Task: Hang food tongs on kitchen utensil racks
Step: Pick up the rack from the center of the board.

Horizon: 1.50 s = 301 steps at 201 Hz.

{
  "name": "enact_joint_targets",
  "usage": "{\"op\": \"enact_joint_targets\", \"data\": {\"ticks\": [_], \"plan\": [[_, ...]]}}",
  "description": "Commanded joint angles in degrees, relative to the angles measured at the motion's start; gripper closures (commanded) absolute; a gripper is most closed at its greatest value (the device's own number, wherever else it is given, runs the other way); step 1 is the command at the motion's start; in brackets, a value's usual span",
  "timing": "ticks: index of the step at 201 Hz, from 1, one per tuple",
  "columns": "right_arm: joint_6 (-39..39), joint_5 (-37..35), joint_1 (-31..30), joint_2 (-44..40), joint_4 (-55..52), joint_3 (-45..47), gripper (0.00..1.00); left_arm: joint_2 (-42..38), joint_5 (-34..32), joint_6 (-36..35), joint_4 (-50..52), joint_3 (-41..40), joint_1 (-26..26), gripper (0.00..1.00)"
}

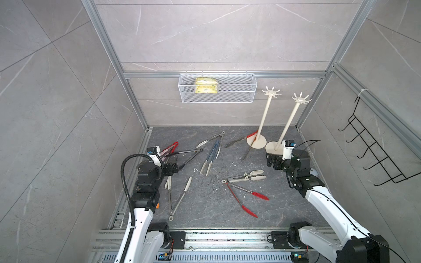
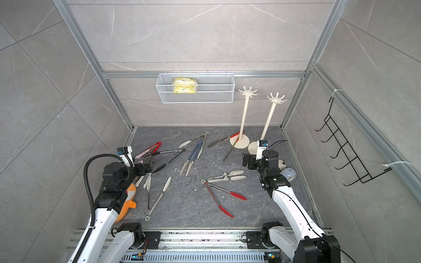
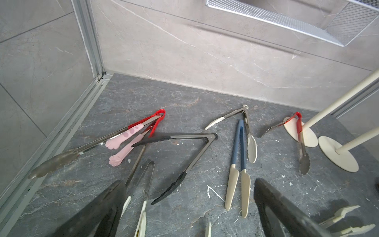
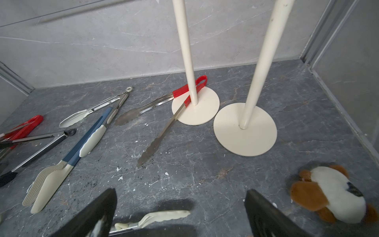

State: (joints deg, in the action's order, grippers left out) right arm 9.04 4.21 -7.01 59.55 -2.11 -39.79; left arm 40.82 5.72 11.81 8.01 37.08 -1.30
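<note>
Several food tongs lie scattered on the dark stone floor: a red-tipped pair, a cream pair, a blue-handled pair, a black-tipped pair and a pink paw-tipped pair. A red-handled steel pair rests across the base of one of two cream utensil racks standing at the back right, their hook crowns bare. My left gripper hovers open above the left-hand tongs, holding nothing. My right gripper is open and empty in front of the rack bases.
A white mesh basket with a yellow packet hangs on the back wall. A black wire hook rack is fixed to the right wall. A plush toy lies by the right wall, an orange one under my left arm.
</note>
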Motion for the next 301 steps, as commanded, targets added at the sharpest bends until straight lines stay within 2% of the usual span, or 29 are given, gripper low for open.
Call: {"op": "enact_joint_targets", "data": {"ticks": [1,104,159,237,301], "plan": [[-1.1,3.52,0.02,0.93,1.25,-2.17,0.01,-1.04,3.61,1.19,2.36,2.91,-0.37,0.0],[-3.24,5.18,0.12,10.86,9.25,-8.17,0.06,-1.08,9.53,1.85,0.65,2.91,-0.89,0.0],[-3.64,6.42,0.42,14.58,14.4,-10.21,0.12,-3.16,11.79,1.63,-0.15,2.2,-0.99,0.0],[0.02,9.58,4.52,19.39,20.7,-12.87,0.16,-3.82,12.27,1.85,0.78,2.82,-1.07,0.0],[0.46,4.92,9.81,20.43,19.36,-15.7,0.18,-3.99,12.17,1.66,1.31,2.16,-1.05,0.0]]}}
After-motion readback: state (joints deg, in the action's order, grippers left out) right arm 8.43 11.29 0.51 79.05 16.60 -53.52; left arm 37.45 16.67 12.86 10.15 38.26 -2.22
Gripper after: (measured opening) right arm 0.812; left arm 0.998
